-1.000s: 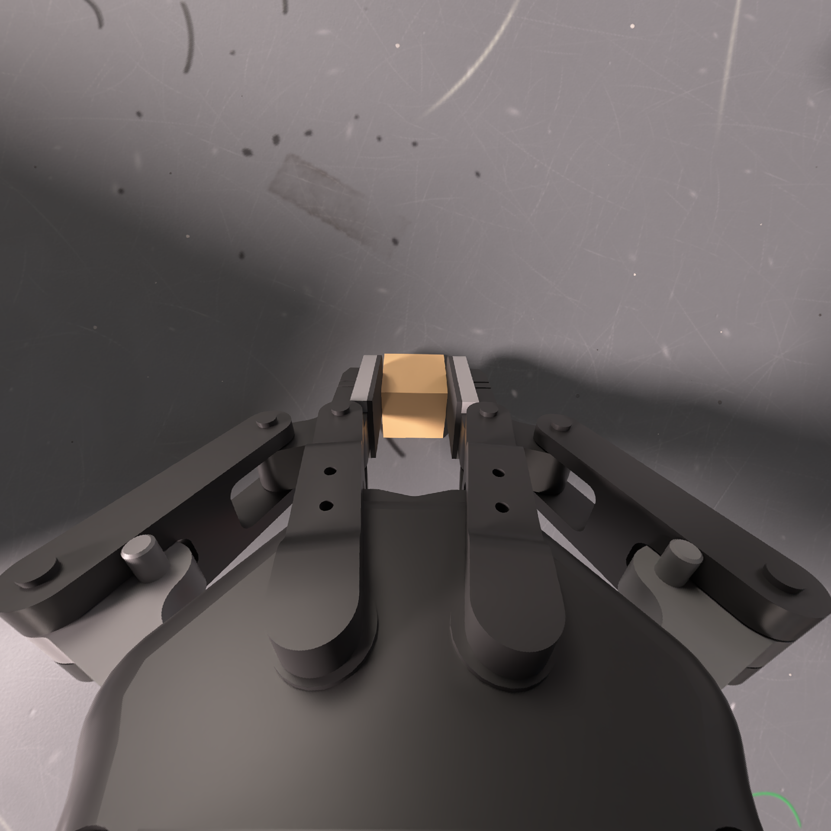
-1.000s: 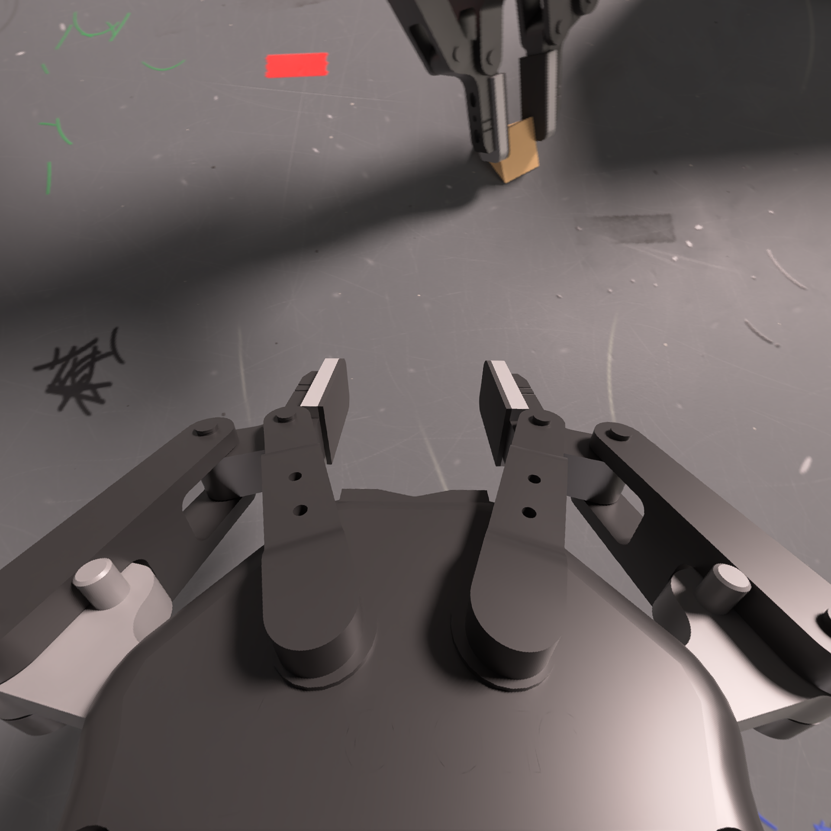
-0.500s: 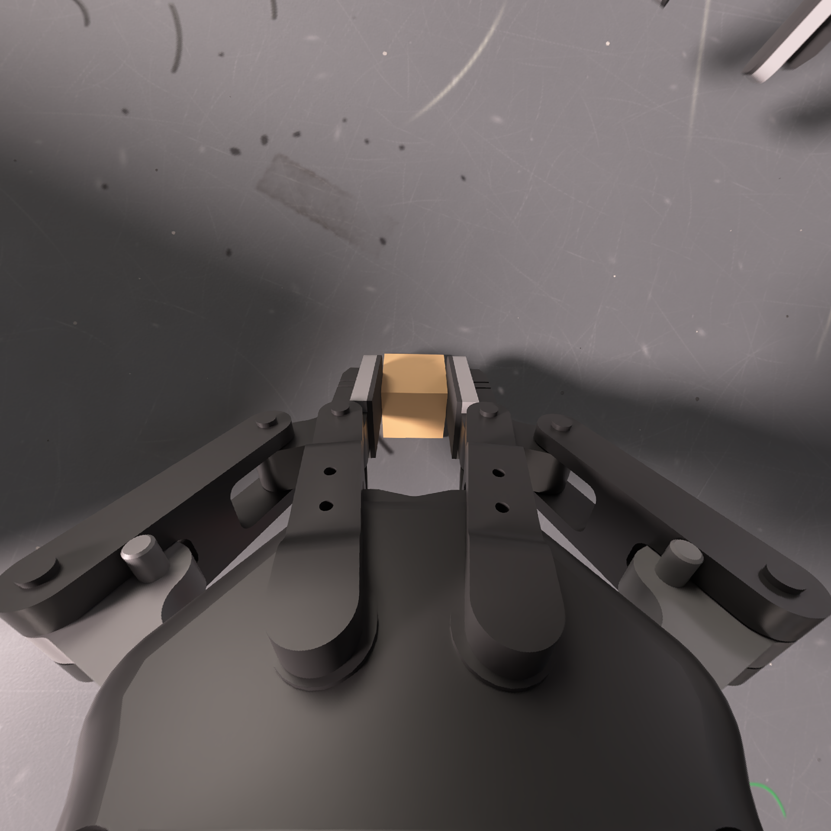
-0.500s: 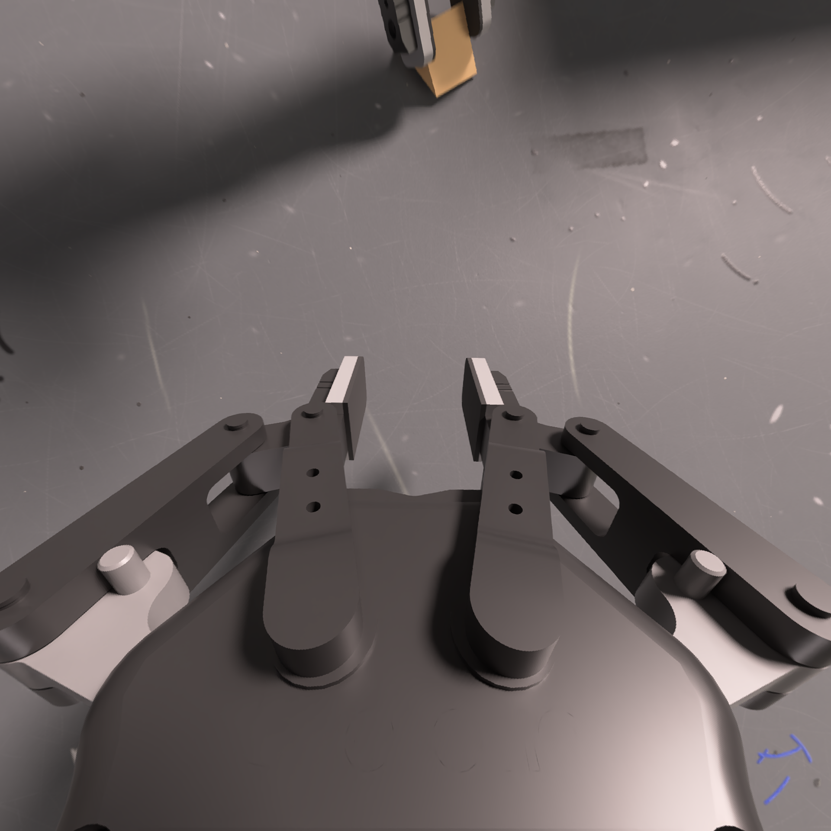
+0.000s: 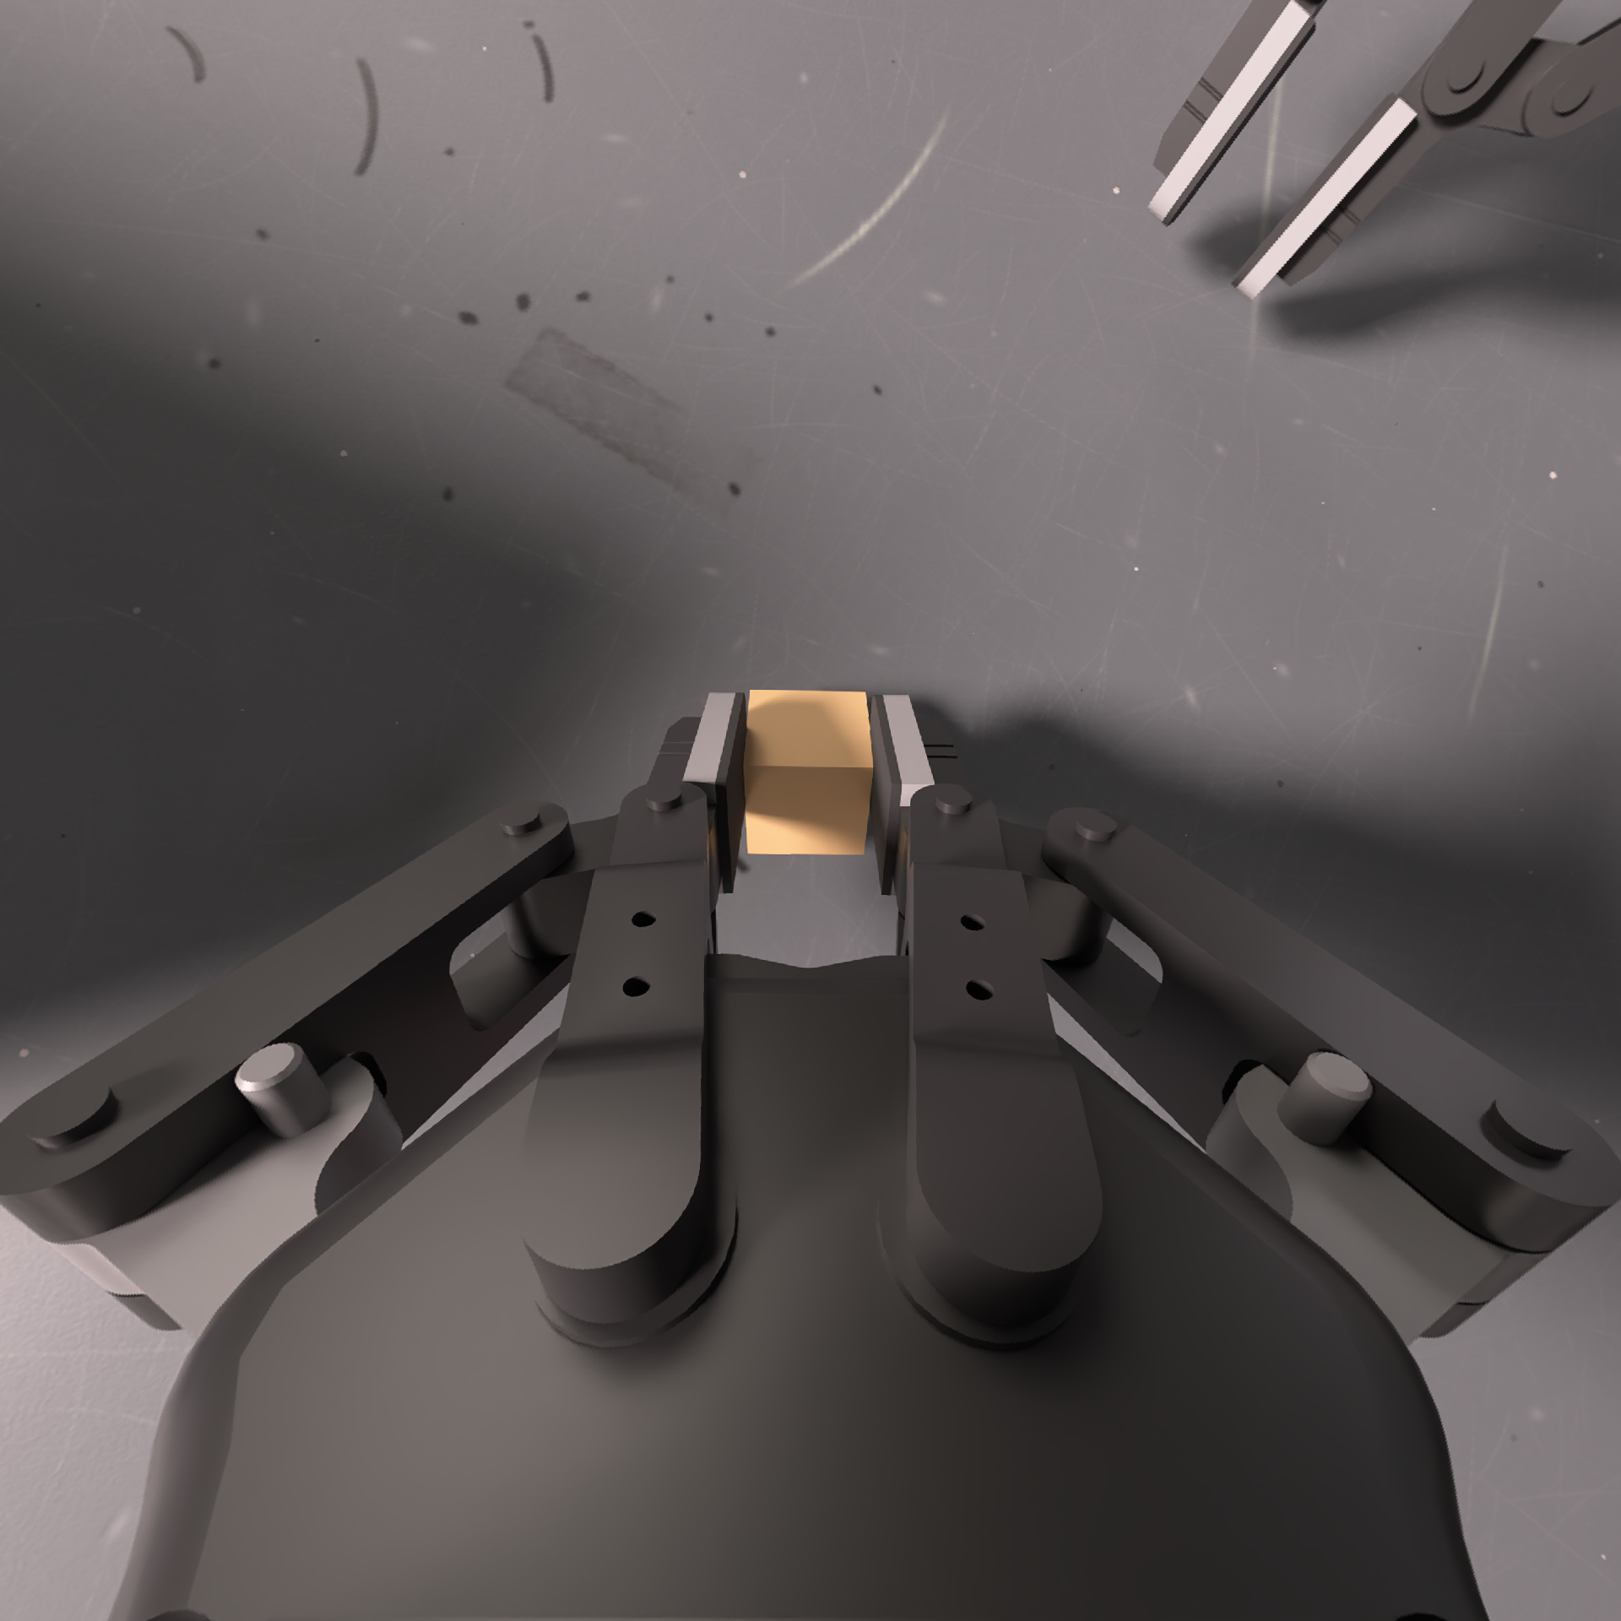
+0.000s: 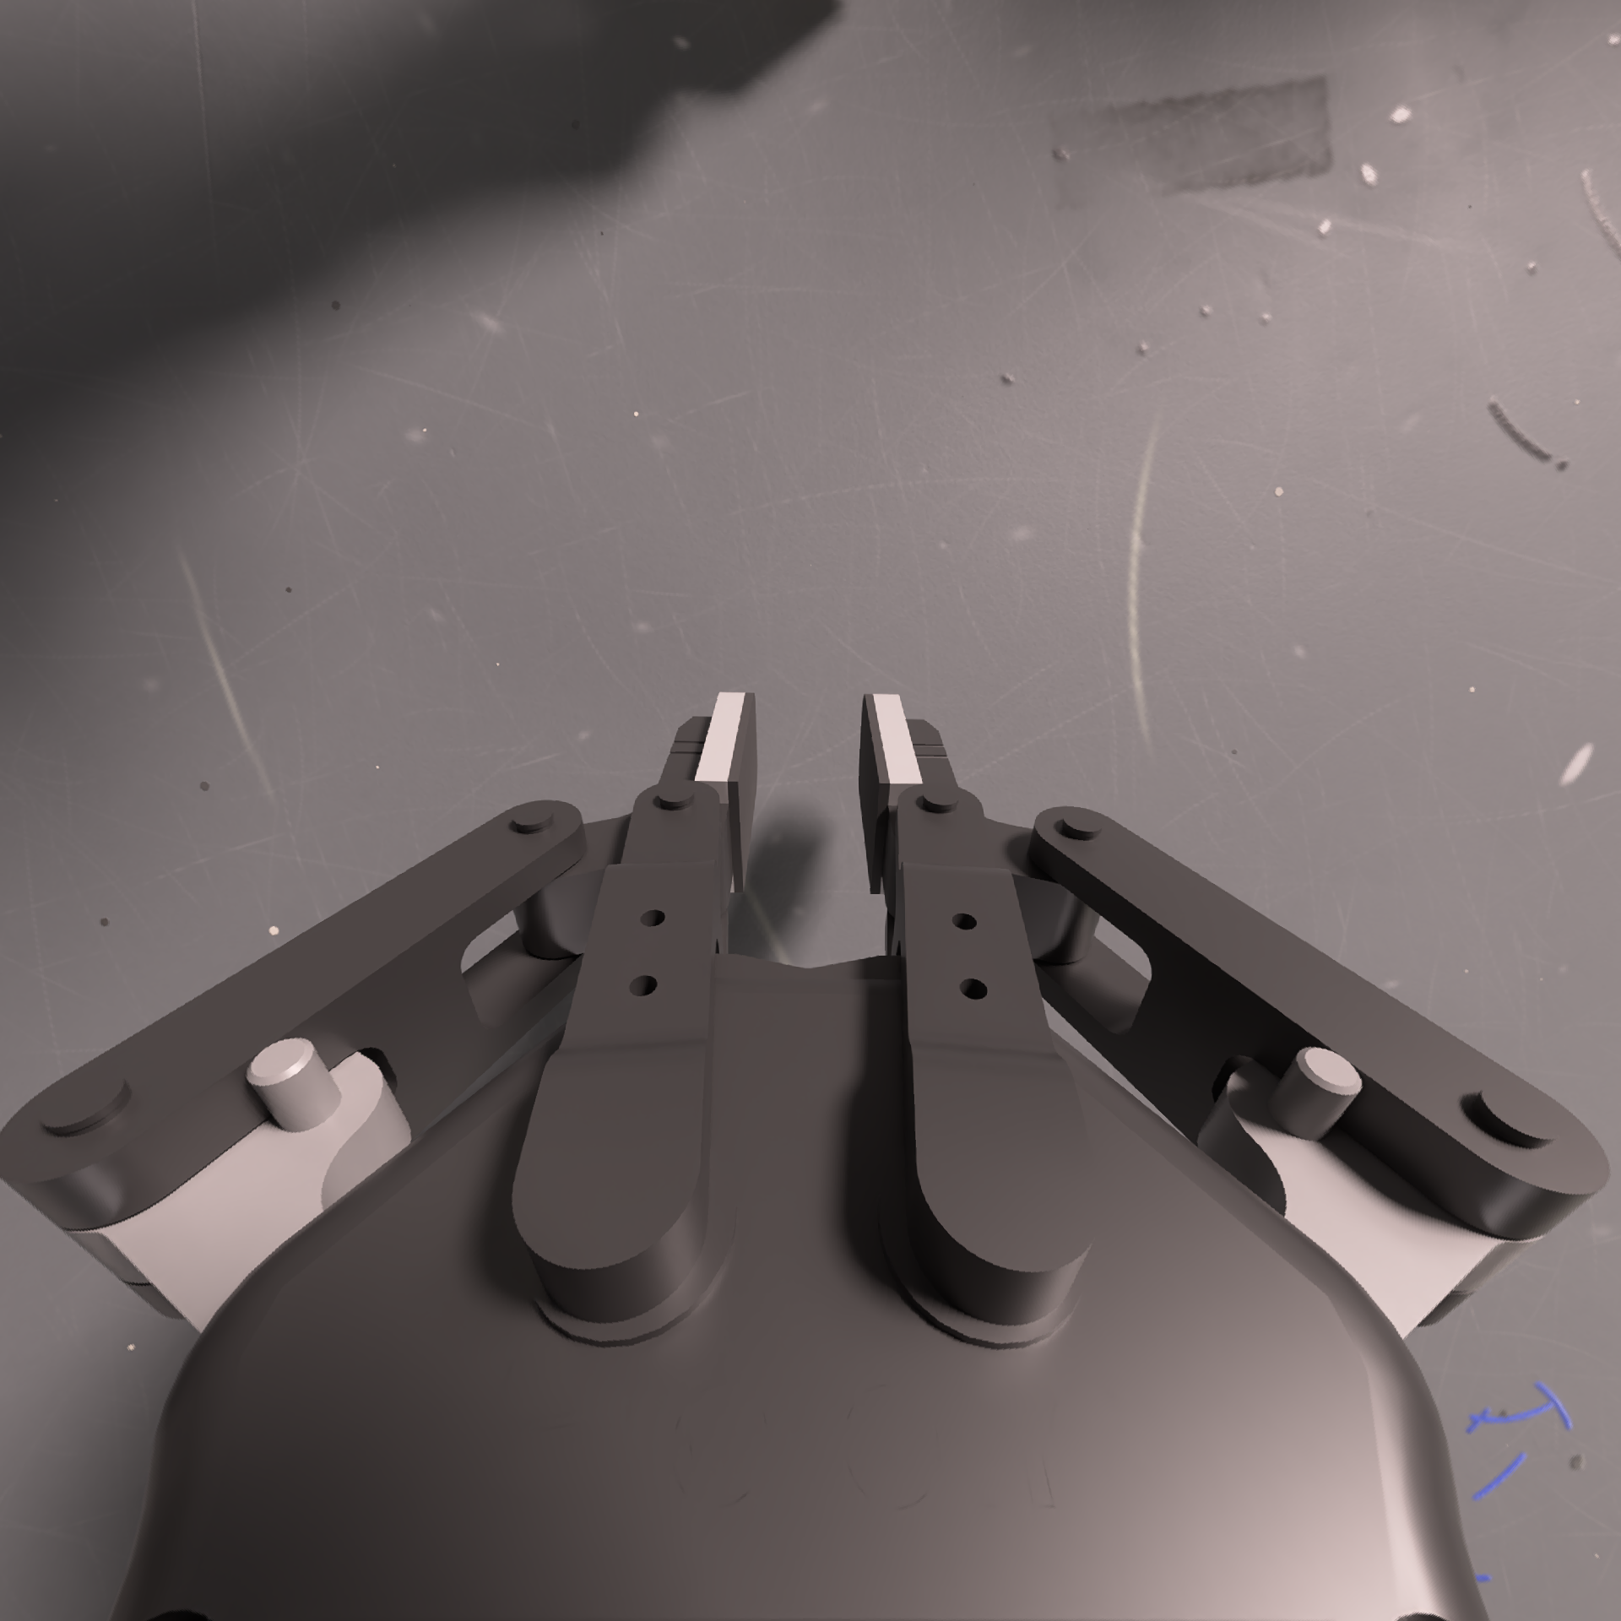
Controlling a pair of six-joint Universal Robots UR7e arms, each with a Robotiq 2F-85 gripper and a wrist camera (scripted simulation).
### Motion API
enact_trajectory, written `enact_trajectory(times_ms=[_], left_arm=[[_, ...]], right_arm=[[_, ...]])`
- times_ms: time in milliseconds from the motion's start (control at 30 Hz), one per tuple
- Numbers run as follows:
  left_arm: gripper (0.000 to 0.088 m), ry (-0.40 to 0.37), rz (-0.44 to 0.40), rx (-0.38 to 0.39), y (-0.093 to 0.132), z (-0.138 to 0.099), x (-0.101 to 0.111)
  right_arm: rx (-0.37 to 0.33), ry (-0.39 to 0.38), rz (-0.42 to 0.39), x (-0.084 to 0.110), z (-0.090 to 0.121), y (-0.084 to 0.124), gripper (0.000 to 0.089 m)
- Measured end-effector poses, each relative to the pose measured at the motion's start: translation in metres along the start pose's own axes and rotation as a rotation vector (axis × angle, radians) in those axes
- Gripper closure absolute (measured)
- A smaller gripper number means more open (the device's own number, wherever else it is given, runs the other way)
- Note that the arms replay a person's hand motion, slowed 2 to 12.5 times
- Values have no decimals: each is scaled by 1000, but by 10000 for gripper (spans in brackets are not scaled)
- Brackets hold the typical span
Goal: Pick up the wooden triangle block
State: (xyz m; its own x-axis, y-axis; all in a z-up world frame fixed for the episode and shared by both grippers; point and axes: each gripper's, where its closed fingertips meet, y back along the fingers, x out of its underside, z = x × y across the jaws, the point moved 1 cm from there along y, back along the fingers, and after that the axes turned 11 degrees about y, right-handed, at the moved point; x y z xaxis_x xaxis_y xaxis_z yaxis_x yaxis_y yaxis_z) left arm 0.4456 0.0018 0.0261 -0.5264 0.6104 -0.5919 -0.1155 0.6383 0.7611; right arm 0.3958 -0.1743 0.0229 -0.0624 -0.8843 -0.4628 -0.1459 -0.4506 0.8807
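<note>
The wooden triangle block is tan and sits clamped between the pads of my left gripper, which is shut on it and holds it above the grey table. Only its near faces show; the rest is hidden by the pads. My right gripper is empty, its jaws narrowed to a small gap over bare table. It also shows in the left wrist view at the top right, far from the block, fingertips pointing down-left. The block is not in the right wrist view.
The scratched grey table top fills both views. A faded rectangular patch lies beyond the block and also shows in the right wrist view. Blue scribbles mark the table at lower right. Arm shadows cross the surface.
The right gripper's jaws have narrowed steadily. The left gripper and block have slid out of the top of the right wrist view. The right fingers have come into the left wrist view.
</note>
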Motion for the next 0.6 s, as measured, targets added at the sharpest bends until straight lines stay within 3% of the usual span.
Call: enact_trajectory(times_ms=[367,600], left_arm=[[630,17,-16,19,4,0,0],[630,11,-6,8,3,1,1]], right_arm=[[26,-32,-23,-3,-3,13,744],[80,-124,-52,-1,-12,27,761]])
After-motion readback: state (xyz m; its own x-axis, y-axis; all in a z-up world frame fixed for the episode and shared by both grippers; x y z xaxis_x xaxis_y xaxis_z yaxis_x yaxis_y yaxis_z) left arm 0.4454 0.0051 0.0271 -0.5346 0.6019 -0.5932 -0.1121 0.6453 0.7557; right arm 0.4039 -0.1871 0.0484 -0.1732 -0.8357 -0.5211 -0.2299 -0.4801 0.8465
